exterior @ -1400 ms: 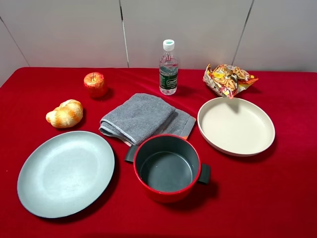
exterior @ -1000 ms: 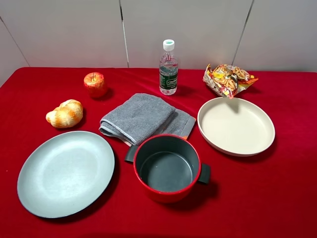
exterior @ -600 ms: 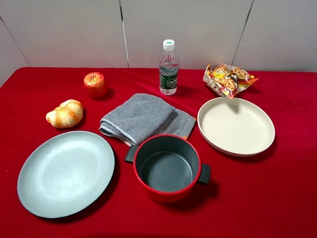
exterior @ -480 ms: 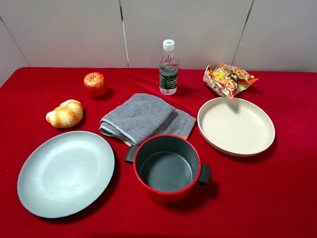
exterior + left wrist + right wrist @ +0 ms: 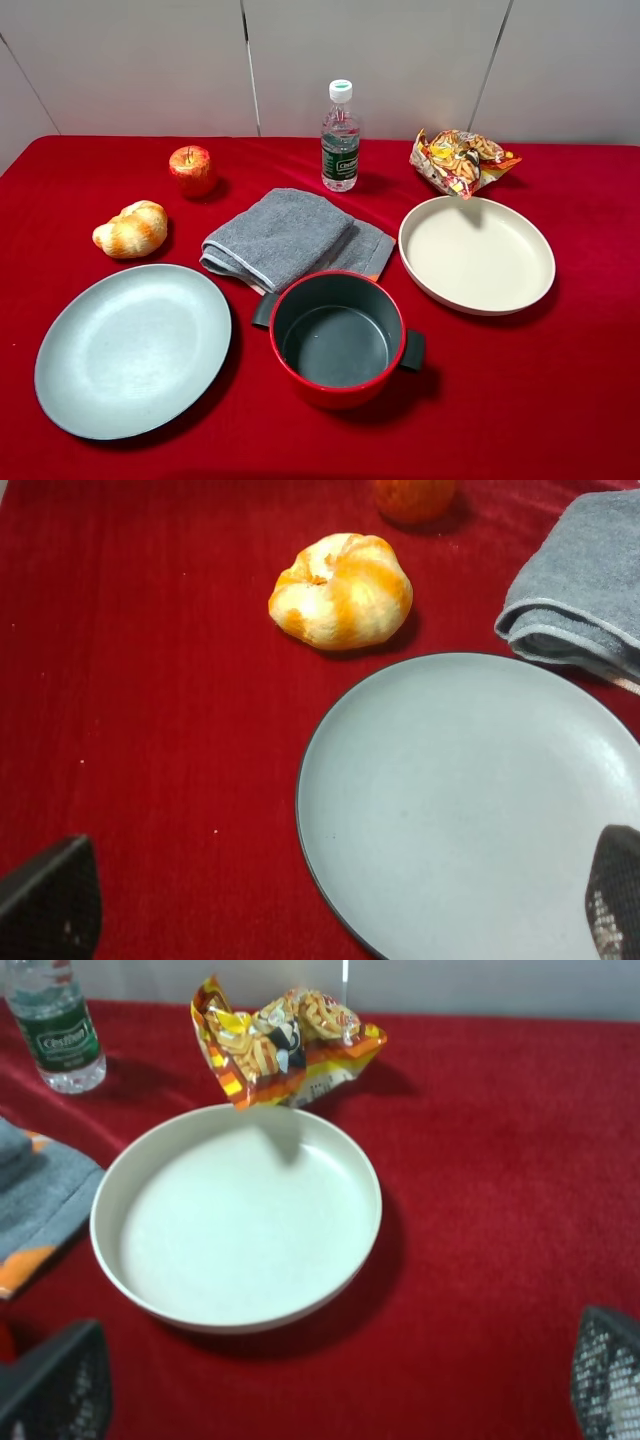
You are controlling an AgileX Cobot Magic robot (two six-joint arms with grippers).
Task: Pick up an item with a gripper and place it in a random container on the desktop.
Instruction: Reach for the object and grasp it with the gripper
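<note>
The foil snack bag (image 5: 461, 160), orange, yellow and red, lies at the back right of the red table, just behind the cream-white round dish (image 5: 527, 290). The right wrist view shows the bag (image 5: 283, 1042) touching the far rim of the empty dish (image 5: 365, 1175). My right gripper (image 5: 330, 1380) is open, its fingertips (image 5: 60, 1378) wide apart, on the near side of the dish. My left gripper (image 5: 335, 905) is open on the near side of the grey-blue plate (image 5: 470, 800). Neither gripper shows in the exterior high view.
A water bottle (image 5: 340, 136) and red apple (image 5: 191, 168) stand at the back. A bread roll (image 5: 131, 229) lies at the left, a folded grey towel (image 5: 285, 238) in the middle, a red pot (image 5: 338, 338) at the front, and the grey-blue plate (image 5: 132, 347) at front left.
</note>
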